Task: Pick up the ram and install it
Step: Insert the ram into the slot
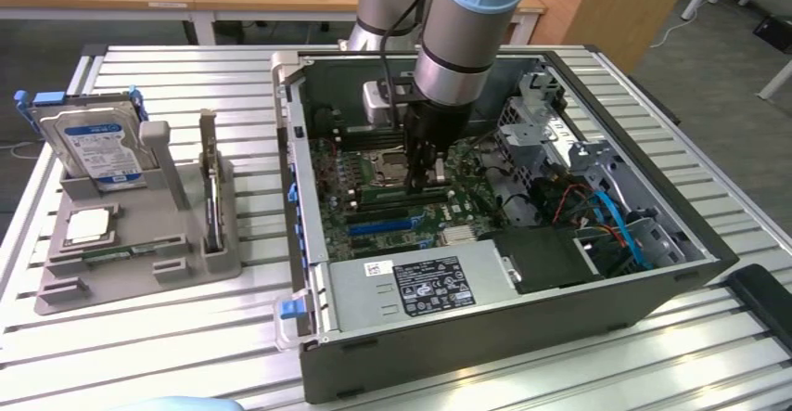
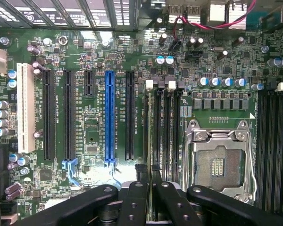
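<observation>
Green motherboard [image 2: 94, 141] beneath. Ram [image 2: 151, 173] pinched edge-on in the closed claw [image 2: 152, 188], just above the black slots [image 2: 167, 127] beside the CPU socket [image 2: 219, 165], long axis parallel to those slots.

Count on and about the table: one case [image 1: 495, 341]; one arm [image 1: 465, 31]; one holder [image 1: 130, 286]; one hard drive [image 1: 93, 147]; one CPU [image 1: 87, 228]; two ram [image 1: 121, 252] sticks (one flat in the holder, the other edge-on in the one gripper [image 2: 152, 184]). On the board: one socket [image 2: 217, 165]; one blue slot [image 2: 109, 115]; one white slot [image 2: 26, 108]; three long black slots [image 2: 49, 115]; one short black slot [image 2: 89, 83].
</observation>
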Controlling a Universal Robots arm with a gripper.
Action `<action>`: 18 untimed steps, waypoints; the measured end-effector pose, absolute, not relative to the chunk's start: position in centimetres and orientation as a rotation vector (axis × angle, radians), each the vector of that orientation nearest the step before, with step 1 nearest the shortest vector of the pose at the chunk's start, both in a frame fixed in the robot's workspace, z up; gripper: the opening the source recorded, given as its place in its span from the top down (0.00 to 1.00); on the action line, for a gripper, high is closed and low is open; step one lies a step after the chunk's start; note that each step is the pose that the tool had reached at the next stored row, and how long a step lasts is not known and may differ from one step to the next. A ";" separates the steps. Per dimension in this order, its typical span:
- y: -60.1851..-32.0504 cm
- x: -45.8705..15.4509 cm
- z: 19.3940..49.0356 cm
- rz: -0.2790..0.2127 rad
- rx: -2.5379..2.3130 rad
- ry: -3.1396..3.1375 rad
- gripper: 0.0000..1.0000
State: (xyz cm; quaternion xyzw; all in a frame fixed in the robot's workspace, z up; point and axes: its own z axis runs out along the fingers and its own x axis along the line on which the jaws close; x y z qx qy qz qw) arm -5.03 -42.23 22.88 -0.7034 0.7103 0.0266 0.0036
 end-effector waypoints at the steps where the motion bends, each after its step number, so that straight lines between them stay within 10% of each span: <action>1: -42.3 -5.0 22.9 0.083 -2.206 2.225 0.87; 18: -42.3 -5.2 22.8 0.083 -2.210 2.221 0.87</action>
